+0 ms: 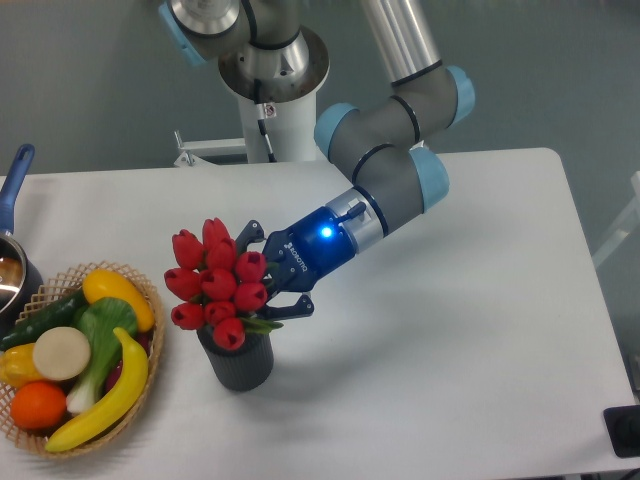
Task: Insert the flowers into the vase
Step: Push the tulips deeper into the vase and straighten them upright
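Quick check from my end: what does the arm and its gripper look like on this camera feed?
The arm has silver-grey tube links, grey joint housings and light-blue end caps. Its wrist ends in a silver ring and a dark-blue section with a lit blue light. The gripper is dark navy blue with dark jaws and small white lettering, too small to read.

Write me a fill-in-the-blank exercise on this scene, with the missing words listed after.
1. The bunch of glossy ___ artificial tulips leans over the vase.
2. The ribbed dark grey cylindrical vase stands to the ___ of the woven wicker basket in the picture.
3. The robot's pincer is shut on the ___.
4. A long yellow ___ lies in the basket.

Missing words: red; right; tulips; banana
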Available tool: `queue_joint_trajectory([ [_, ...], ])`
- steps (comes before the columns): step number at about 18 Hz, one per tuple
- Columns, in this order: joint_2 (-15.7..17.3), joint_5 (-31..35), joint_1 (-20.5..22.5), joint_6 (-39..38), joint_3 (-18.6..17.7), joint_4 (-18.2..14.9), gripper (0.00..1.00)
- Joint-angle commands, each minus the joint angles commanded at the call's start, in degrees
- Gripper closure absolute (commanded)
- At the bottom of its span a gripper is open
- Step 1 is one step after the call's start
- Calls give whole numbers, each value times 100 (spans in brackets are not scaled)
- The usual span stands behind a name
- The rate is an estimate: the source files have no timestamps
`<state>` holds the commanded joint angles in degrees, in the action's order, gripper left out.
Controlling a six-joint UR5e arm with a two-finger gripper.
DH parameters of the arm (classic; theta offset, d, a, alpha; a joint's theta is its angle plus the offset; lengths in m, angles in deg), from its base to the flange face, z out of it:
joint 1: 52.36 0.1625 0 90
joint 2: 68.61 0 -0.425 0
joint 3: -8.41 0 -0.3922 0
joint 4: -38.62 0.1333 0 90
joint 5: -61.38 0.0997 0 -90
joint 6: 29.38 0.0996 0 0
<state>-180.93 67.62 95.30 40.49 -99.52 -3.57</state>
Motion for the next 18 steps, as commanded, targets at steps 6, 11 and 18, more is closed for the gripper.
queue_joint_trajectory([
  [6, -35, 18, -18, -17, 9, 0, 62],
  [11, -114, 18, -18, 17, 0, 0, 61],
  [18, -150, 18, 9, 97, 0, 0, 59],
])
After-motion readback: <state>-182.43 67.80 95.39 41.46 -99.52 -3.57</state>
